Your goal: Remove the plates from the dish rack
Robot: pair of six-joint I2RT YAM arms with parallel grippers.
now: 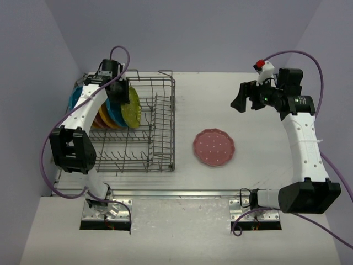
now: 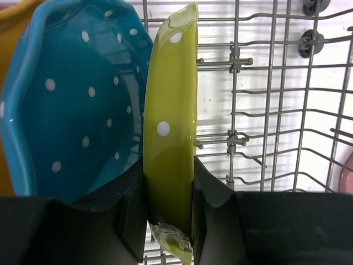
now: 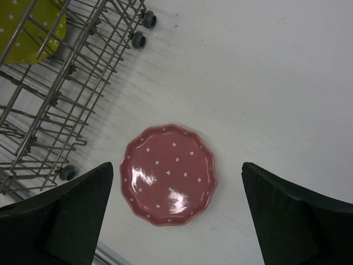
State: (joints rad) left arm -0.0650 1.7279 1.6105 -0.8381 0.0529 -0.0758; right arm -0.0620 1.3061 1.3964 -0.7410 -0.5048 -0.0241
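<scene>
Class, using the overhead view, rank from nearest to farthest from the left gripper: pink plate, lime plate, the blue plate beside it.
1. Lime plate, clamped in the left gripper, in the rack.
2. Blue plate, just left of it.
3. Pink plate, flat on the table, right of the rack.

The left arm (image 1: pixel 83 110) reaches forward, and the left gripper (image 2: pixel 168 182) has both fingers pressed against a lime plate (image 2: pixel 171 110). The right arm (image 1: pixel 302 138) is raised and bent leftward, with the right gripper (image 1: pixel 245 103) spread wide and holding nothing.

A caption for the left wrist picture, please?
Left hand grips a lime-yellow dotted plate beside a blue dotted plate in the grey wire rack.
</scene>
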